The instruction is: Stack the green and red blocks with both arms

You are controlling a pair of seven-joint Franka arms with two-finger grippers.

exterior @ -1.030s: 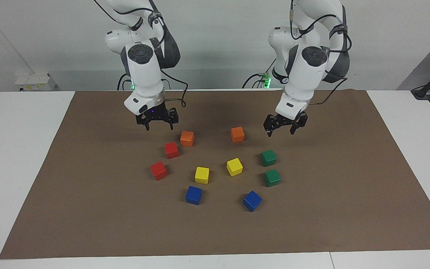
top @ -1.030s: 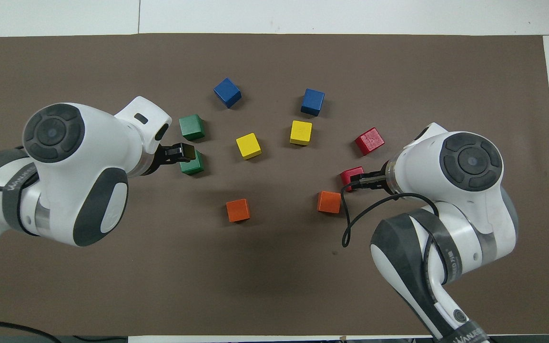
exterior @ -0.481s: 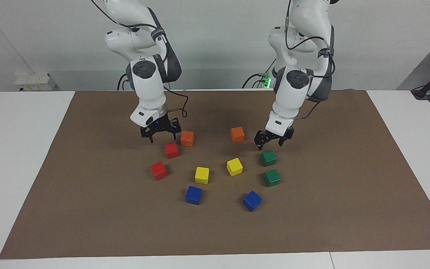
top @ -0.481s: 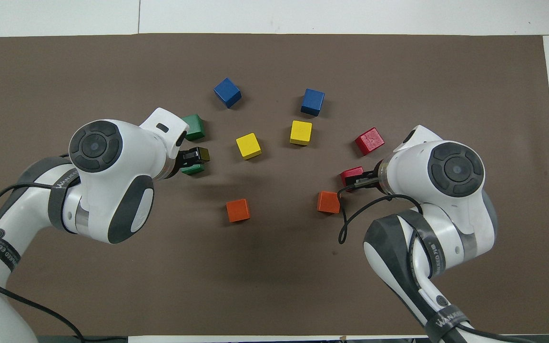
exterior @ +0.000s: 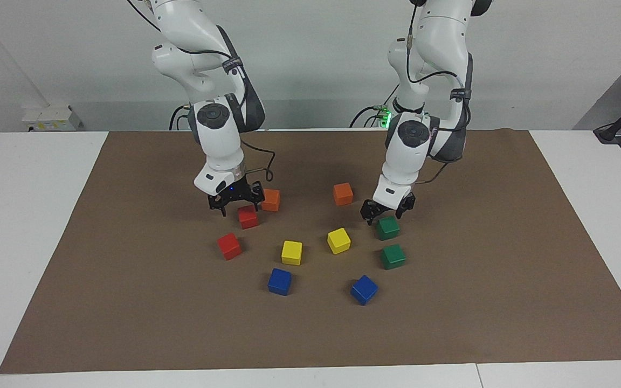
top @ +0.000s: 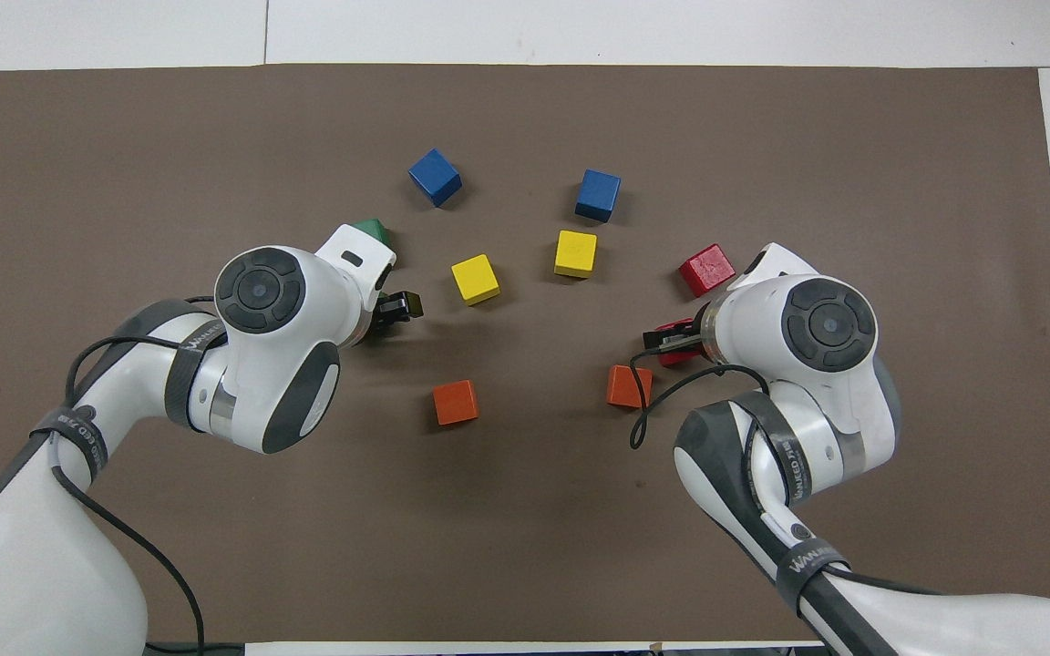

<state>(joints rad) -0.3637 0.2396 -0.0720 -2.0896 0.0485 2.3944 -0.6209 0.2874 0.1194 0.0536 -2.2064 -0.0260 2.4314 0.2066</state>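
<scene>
Facing view first: nearest the robots we see two orange cubes, one (exterior: 270, 199) toward the right arm's end of the surface (exterior: 504, 302) and one (exterior: 343, 193) toward the left arm's end. Just beside the first orange cube, our right gripper (exterior: 236, 207) hangs low over the nearer red block (exterior: 247, 216), its fingers spread apart on either side of the block's top with nothing held; we cannot tell whether they touch it. Our left gripper (exterior: 383, 213) sits low over the nearer green block (exterior: 387, 227), likewise spread and holding nothing, its tips at the block's upper edge. A little farther out lie two yellow cubes, one (exterior: 338, 240) beside the nearer green block and one (exterior: 291, 252) more toward the right arm's end. The second red block (exterior: 229, 246) rests farther from the robots than the first, apart from it, and the second green block (exterior: 393, 256) rests just farther than its partner, also apart. Farthest out lie two blue cubes (exterior: 279, 281) (exterior: 364, 289). From overhead, the left arm hides the nearer green block and leaves only a corner of the farther one (top: 370, 228) showing, while the right gripper (top: 666, 341) covers most of the nearer red block.
</scene>
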